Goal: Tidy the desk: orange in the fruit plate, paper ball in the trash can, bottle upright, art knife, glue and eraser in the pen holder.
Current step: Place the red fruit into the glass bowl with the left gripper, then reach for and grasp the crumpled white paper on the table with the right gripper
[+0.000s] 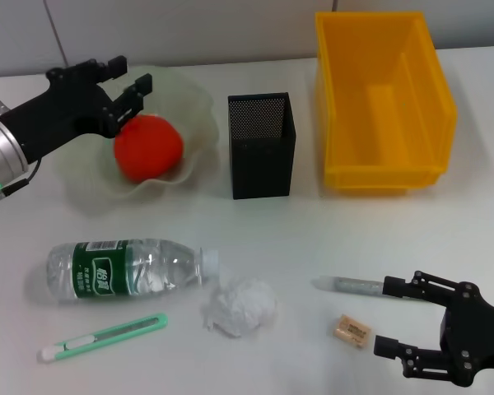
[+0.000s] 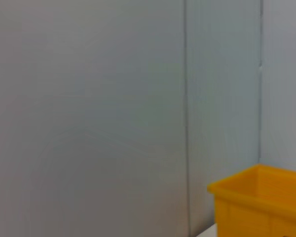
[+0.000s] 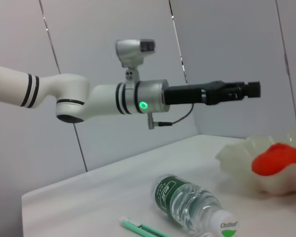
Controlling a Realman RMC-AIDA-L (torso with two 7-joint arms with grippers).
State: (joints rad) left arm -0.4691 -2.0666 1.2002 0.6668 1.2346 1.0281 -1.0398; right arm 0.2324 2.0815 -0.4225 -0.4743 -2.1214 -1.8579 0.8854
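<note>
The orange [image 1: 148,148] lies in the pale wavy fruit plate [image 1: 193,99] at the back left; it also shows in the right wrist view [image 3: 276,158]. My left gripper [image 1: 132,76] is open just above the orange and holds nothing. A water bottle [image 1: 123,269] lies on its side at the front left. A white paper ball [image 1: 240,307] lies beside its cap. A green art knife [image 1: 103,337] lies in front of the bottle. A glue stick [image 1: 350,285] and an eraser [image 1: 351,331] lie at the front right. My right gripper [image 1: 395,317] is open right beside them.
A black mesh pen holder [image 1: 262,146] stands at the middle back. A yellow bin [image 1: 383,103] stands at the back right; it also shows in the left wrist view [image 2: 259,202]. A grey wall runs behind the table.
</note>
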